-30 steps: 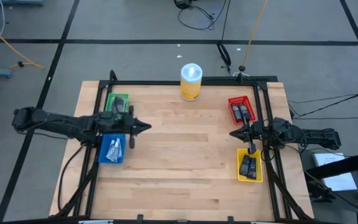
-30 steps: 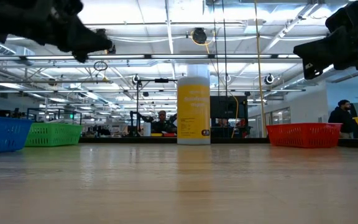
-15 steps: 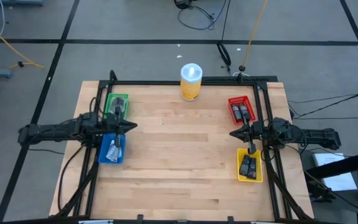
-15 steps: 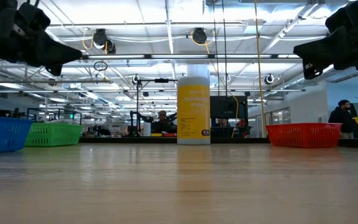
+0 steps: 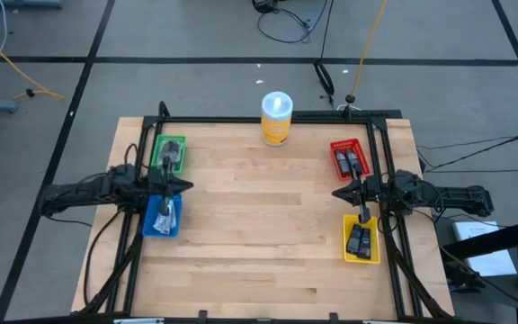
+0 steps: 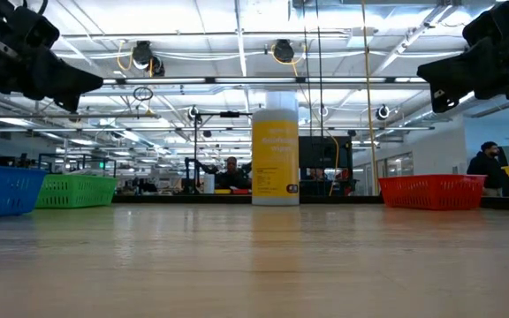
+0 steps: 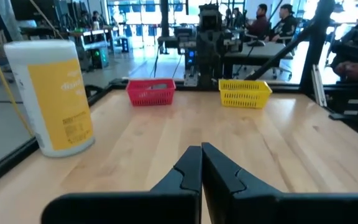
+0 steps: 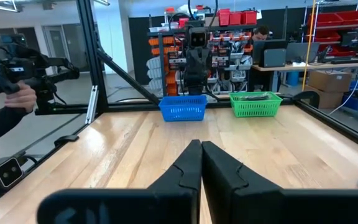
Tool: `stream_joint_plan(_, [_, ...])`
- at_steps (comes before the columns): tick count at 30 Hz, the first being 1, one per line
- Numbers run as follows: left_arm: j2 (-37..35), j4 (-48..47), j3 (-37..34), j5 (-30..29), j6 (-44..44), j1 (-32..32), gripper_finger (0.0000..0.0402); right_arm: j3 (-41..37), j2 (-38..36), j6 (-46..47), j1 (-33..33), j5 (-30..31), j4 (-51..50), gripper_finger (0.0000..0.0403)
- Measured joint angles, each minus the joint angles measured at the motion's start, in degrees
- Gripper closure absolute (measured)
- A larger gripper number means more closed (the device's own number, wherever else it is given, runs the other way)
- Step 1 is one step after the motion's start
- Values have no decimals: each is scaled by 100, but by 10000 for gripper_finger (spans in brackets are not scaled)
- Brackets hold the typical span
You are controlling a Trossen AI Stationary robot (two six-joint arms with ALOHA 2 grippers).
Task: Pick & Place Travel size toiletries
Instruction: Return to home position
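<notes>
Yellow canister (image 5: 277, 118) upright; red bin (image 5: 349, 142) nearby.

The left arm's jaws are pressed together, tips meeting high above the wooden table (image 7: 160, 140). Nearby, a yellow canister with a white lid (image 7: 50, 94) stands upright on the wood. At the far edge, a red bin (image 7: 150, 93) and a yellow bin (image 7: 245, 93) sit apart, the right arm (image 7: 209, 37) dark between them. People (image 7: 272, 17) sit in the room beyond.
</notes>
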Motion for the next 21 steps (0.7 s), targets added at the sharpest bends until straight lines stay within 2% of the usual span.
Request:
stream_joint_plan(5, [4, -183, -35, -2, 12, 2, 390, 0, 0, 0, 0, 0, 2, 400])
stream_joint_plan(10, [8, -586, -40, -43, -711, 2, 374, 0, 0, 0, 0, 1, 2, 399])
stream_joint_plan(21, [8, -602, -40, -62, -410, 2, 370, 0, 0, 0, 0, 2, 7, 399])
